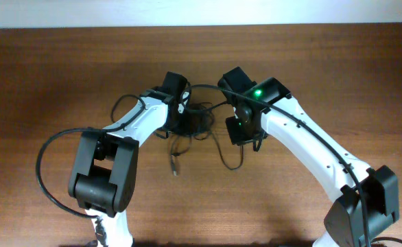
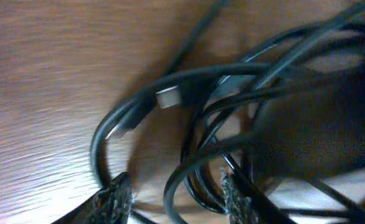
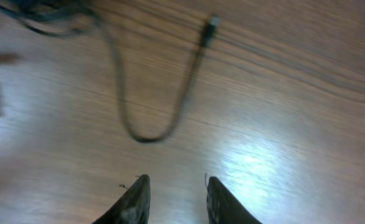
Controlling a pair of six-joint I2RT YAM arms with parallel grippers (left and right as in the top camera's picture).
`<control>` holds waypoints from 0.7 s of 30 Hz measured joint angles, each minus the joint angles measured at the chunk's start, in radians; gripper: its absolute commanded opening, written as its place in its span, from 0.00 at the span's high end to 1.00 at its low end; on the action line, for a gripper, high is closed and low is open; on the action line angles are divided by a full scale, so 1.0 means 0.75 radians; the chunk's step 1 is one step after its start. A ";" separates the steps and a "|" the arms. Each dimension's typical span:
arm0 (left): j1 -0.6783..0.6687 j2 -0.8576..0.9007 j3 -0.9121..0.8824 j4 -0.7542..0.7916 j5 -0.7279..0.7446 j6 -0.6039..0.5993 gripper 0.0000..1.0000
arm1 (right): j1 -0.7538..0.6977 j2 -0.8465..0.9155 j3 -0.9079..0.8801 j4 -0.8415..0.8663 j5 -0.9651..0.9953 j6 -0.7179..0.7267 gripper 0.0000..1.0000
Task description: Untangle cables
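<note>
The cables (image 1: 199, 122) lay bunched at upper centre of the overhead view on the bench (image 1: 50, 68), with one loop trailing below. The left gripper (image 2: 173, 200) stood parted, with strands lying loose in its gap. The right gripper (image 3: 176, 198) was narrowly parted over bare wood, holding nothing.

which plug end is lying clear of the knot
The silver plug on the single strand trailing out of the knot, lying by itself. The other plug, in the left wrist view, sits tangled inside it.

cables (image 2: 195, 71) on table (image 1: 50, 68), left tool (image 2: 173, 199) above them, right tool (image 3: 176, 199) beside
</note>
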 measured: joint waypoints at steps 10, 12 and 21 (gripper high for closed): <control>0.002 0.014 0.007 -0.009 0.323 0.217 0.60 | 0.000 0.000 -0.102 0.287 -0.330 0.004 0.68; 0.002 0.014 0.007 -0.009 0.334 0.221 0.59 | 0.000 0.000 -0.179 0.362 -0.371 0.030 0.69; 0.005 0.017 0.069 -0.139 0.349 0.233 0.30 | -0.002 -0.005 -0.442 0.774 -0.534 0.112 0.69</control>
